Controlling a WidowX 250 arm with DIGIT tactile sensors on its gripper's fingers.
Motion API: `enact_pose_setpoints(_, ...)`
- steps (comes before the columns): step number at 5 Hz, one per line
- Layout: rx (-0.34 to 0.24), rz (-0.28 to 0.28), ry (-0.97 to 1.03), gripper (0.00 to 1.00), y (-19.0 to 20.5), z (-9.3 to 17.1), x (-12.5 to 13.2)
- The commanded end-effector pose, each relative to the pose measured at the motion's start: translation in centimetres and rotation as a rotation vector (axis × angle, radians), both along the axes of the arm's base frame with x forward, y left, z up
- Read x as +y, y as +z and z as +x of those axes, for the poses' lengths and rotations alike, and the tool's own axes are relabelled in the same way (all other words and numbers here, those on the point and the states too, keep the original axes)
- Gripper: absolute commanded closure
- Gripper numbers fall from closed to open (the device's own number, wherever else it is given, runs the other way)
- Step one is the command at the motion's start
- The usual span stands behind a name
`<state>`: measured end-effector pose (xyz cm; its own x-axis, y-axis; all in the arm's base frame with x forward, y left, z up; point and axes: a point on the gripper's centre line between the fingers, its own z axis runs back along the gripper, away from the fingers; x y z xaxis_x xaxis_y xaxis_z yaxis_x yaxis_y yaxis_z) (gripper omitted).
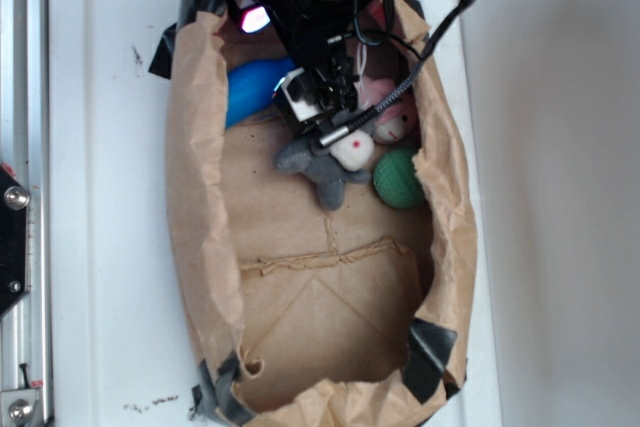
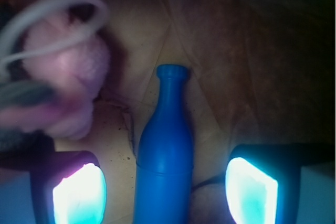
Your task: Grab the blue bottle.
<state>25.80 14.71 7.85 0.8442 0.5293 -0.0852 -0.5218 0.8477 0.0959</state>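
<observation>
A brown paper bag [image 1: 200, 247], opened wide with black tape at its corners, is seen from above on a white tabletop [image 1: 100, 197]. The blue bottle [image 1: 250, 89] is laid on its side on the bag's floor, near the upper left wall. In the wrist view the tool [image 2: 165, 190] is held open, its two glowing fingers [image 2: 79, 195] set on either side of the bottle's body with a gap at each side; nothing is gripped. The bottle's narrow neck is pointed away from the camera. A pink plush toy [image 2: 68, 77] is seen left of the bottle. A grey plush toy [image 1: 325, 169] and a green ball [image 1: 400, 179] are placed further right.
</observation>
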Motion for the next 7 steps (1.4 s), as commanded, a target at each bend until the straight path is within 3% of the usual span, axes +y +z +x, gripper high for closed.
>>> enact_pose_setpoints(1,-0.113,0.038,0.001,0.0,-0.6,-2.4,3.4)
enact_pose_setpoints(3,-0.153,0.097,-0.022,0.0,-2.8,-3.1,2.5)
enact_pose_setpoints(4,-0.157,0.097,0.006,1.0,-2.4,-2.5,1.9)
enact_pose_setpoints(7,-0.162,0.102,0.061,1.0,-1.4,-1.3,1.8)
